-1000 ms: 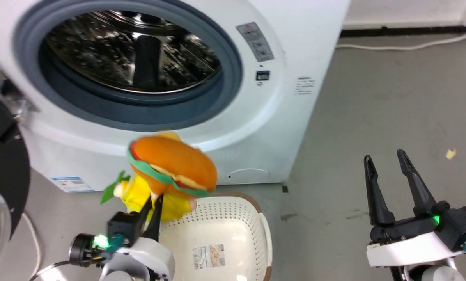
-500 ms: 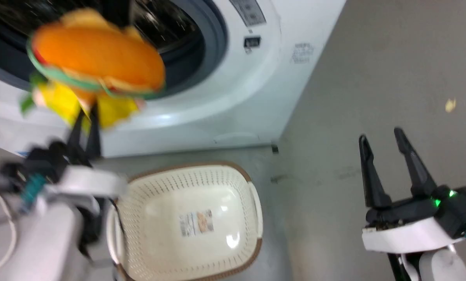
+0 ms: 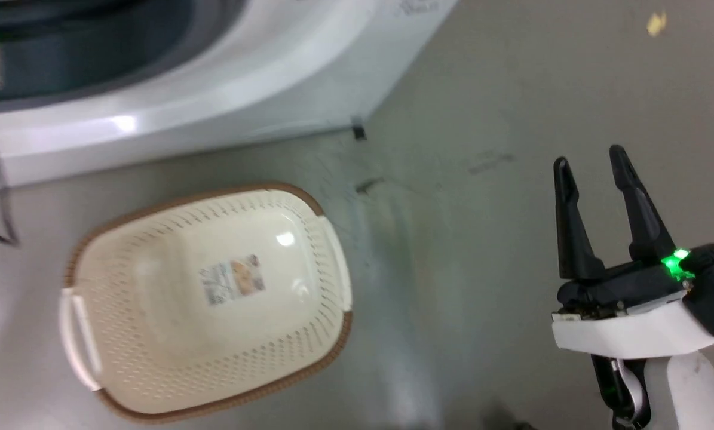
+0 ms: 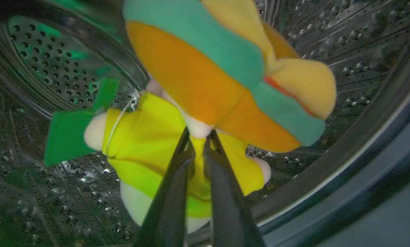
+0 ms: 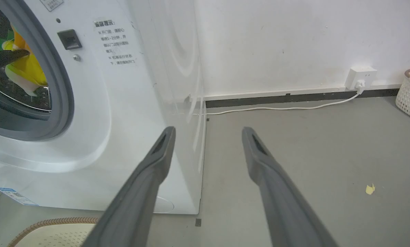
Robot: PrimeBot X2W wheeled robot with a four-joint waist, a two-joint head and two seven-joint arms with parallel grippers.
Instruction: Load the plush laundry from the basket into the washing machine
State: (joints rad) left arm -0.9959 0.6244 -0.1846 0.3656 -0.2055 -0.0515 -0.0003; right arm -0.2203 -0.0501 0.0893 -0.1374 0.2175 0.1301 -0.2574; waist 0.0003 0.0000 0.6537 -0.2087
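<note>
Left tool (image 4: 198, 135) tight around the plush laundry (image 4: 191, 75) inside the washing machine (image 4: 47, 61); right tool (image 3: 590, 156) spread wide.

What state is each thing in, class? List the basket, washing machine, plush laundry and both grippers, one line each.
basket: upright on the floor, empty.
washing machine: port open.
plush laundry: held inside the drum, not yet released.
left gripper: shut on the plush laundry.
right gripper: open, holding nothing.
</note>
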